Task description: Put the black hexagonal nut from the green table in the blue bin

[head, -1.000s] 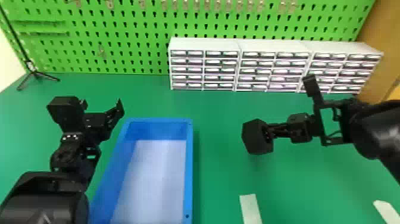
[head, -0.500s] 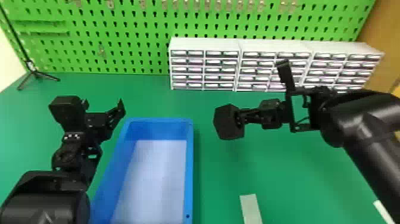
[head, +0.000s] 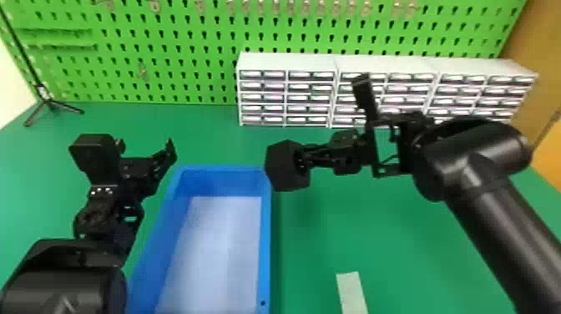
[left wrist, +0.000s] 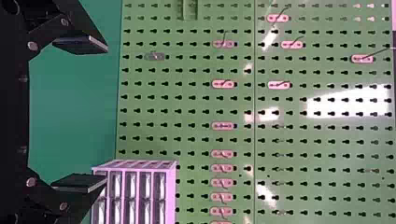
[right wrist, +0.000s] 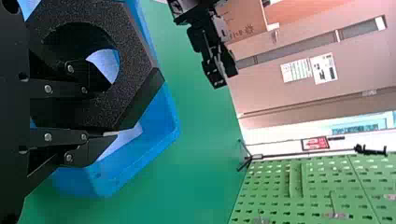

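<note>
The black hexagonal nut (head: 288, 165) is up in the air by the blue bin's (head: 266, 250) far right corner, overlapping its rim in the head view. My right gripper (head: 304, 160) holds it from the right. In the right wrist view, my right gripper (right wrist: 116, 86) is shut on the nut (right wrist: 133, 51), one finger inside the hole and the other against an outer side; the bin (right wrist: 166, 114) lies beyond. My left gripper (head: 145, 148) stands open left of the bin. In the left wrist view, nothing is between the left gripper's (left wrist: 81, 113) spread fingers.
White drawer cabinets (head: 288, 62) line the back of the green table (head: 417, 250), in front of a green pegboard (head: 167, 54). A pale strip (head: 351, 292) lies right of the bin. A black tripod (head: 50, 104) stands at the far left.
My right arm has moved left with the nut, bringing it from over the table's right part to the bin's far right corner. The left arm looks nearly unchanged.
</note>
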`<state>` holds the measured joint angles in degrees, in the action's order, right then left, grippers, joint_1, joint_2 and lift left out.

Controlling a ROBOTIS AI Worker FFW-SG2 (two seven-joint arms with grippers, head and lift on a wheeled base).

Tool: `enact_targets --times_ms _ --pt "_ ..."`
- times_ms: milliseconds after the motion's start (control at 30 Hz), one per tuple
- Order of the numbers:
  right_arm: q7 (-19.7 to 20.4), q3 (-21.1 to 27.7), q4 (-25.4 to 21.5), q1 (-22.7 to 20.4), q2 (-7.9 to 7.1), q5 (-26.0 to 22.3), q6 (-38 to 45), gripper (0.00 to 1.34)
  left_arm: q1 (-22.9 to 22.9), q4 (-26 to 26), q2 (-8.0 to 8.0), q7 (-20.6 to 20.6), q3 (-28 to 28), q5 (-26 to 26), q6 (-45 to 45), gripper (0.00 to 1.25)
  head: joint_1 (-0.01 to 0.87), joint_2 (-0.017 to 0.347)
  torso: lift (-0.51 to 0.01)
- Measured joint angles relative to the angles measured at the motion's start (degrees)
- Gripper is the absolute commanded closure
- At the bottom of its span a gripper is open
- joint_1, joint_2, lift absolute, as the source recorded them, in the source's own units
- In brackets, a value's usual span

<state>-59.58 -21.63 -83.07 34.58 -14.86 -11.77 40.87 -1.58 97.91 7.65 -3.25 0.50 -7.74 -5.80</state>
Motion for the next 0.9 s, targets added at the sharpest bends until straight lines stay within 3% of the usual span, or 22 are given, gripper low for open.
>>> enact_targets --times_ms 200,333,900 --pt "-0.01 -0.79 0.00 0.03 4.23 4.18 -0.91 1.02 -0.06 0.00 0.00 -0.01 -0.05 -0.14 0.00 0.28 0.683 0.028 -0.096" --pt "0.25 -2.61 0.01 0.29 5.91 6.44 -1.42 1.02 -0.19 0.00 0.00 -0.01 -0.11 -0.19 0.00 0.28 0.683 0.028 -0.096" --pt "5.02 -15.61 0.01 2.55 6.94 6.44 -3.72 1.02 -0.45 0.00 0.00 -0.01 -0.25 -0.33 0.00 0.28 0.683 0.028 -0.096"
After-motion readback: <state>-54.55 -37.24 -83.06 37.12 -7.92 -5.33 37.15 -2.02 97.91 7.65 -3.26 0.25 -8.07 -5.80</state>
